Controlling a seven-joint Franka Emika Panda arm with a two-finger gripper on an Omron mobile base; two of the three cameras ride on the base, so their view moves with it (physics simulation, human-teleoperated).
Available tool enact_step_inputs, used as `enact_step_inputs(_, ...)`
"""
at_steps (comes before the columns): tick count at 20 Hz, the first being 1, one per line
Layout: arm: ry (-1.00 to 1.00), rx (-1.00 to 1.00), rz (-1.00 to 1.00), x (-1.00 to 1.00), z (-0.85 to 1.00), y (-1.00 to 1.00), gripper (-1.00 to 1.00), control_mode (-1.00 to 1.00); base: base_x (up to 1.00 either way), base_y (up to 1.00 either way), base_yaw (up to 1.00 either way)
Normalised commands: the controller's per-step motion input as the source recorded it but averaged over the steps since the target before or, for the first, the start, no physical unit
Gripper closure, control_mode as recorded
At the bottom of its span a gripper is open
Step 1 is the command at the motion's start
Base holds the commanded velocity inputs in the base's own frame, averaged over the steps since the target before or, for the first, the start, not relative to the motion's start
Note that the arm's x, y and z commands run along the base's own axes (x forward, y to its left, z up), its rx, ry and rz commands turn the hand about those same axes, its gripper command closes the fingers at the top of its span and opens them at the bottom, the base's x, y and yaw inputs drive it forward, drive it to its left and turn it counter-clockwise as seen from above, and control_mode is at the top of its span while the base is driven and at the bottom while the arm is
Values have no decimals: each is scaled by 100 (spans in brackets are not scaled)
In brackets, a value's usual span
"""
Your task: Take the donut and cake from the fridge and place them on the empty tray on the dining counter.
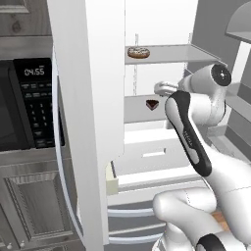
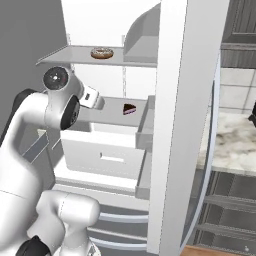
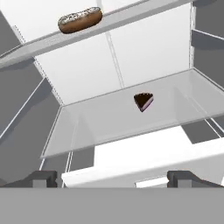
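Two pastries sat inside the open fridge [image 1: 162,29], each on its own glass shelf, and the hand [image 3: 112,177] faced them from just outside the shelves with its fingers spread wide and nothing between them. Seen from the hand, the donut [image 3: 80,20] lay up and to the left on the upper shelf [image 3: 131,19], well above the fingertips [image 3: 43,178]. It rested flat near the shelf's front edge, its white glaze speckled and its sides brown. Ahead of the hand and slightly right of centre, the cake [image 3: 143,101] stood on the lower shelf [image 3: 109,120], a small dark wedge with a paler reddish face, clear of the shelf's edges. Both pastries were well apart from the fingers and from each other. Below the lower shelf, close under the hand, ran the white front of a drawer [image 3: 153,162]. In the left base view the black microwave [image 1: 27,105] stood far off to the hand's left, beyond the open fridge door [image 1: 88,98]. In the right base view a strip of veined marble counter [image 2: 232,137] showed far off to the hand's right, past the other door [image 2: 180,125].
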Motion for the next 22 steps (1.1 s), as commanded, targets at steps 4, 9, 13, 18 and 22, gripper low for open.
enact_step_inputs(4,-6,0,-3,0,68,0,-100,-100,0,0,0)
enact_step_inputs(9,-2,0,0,1,57,0,-100,-100,0,0,0)
enact_step_inputs(13,-3,0,-1,12,45,0,-100,-100,0,0,0)
enact_step_inputs(18,-1,0,-3,16,32,0,-100,-100,0,0,0)
enact_step_inputs(22,0,0,-4,23,18,0,-100,-100,0,0,0)
